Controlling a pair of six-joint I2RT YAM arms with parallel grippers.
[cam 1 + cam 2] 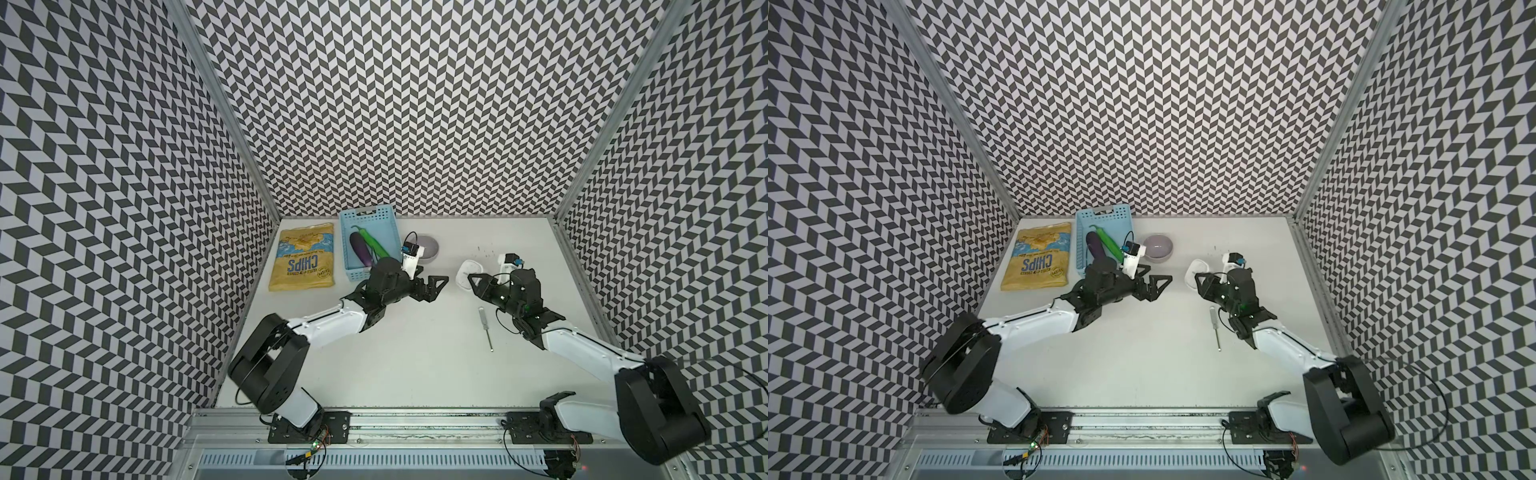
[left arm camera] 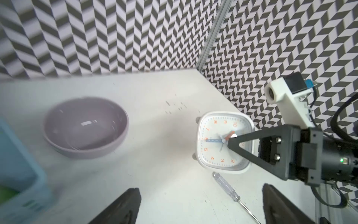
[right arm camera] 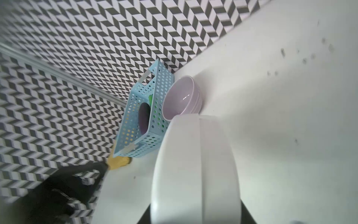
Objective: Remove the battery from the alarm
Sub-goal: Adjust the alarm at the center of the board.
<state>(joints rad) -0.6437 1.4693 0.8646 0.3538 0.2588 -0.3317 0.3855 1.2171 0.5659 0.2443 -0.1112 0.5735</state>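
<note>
The alarm [image 1: 466, 269] [image 1: 1197, 271] is a white rounded-square clock held on edge right of the table's centre. My right gripper [image 1: 473, 277] is shut on it. In the left wrist view its dial [image 2: 214, 131] faces the camera and one black finger [image 2: 251, 139] crosses it. The right wrist view shows the alarm's white side [image 3: 193, 164] between the jaws of the right gripper [image 3: 195, 219]. My left gripper [image 1: 430, 278] [image 2: 201, 194] is open and holds nothing, a short way left of the alarm. The battery is out of view.
A clear-handled screwdriver [image 1: 486, 328] [image 2: 226, 186] lies in front of the alarm. A lilac bowl [image 1: 432, 254] [image 2: 85, 151] stands behind my left gripper. A blue basket [image 1: 345, 249] with vegetables and a yellow chips bag [image 1: 301, 257] sit at the back left.
</note>
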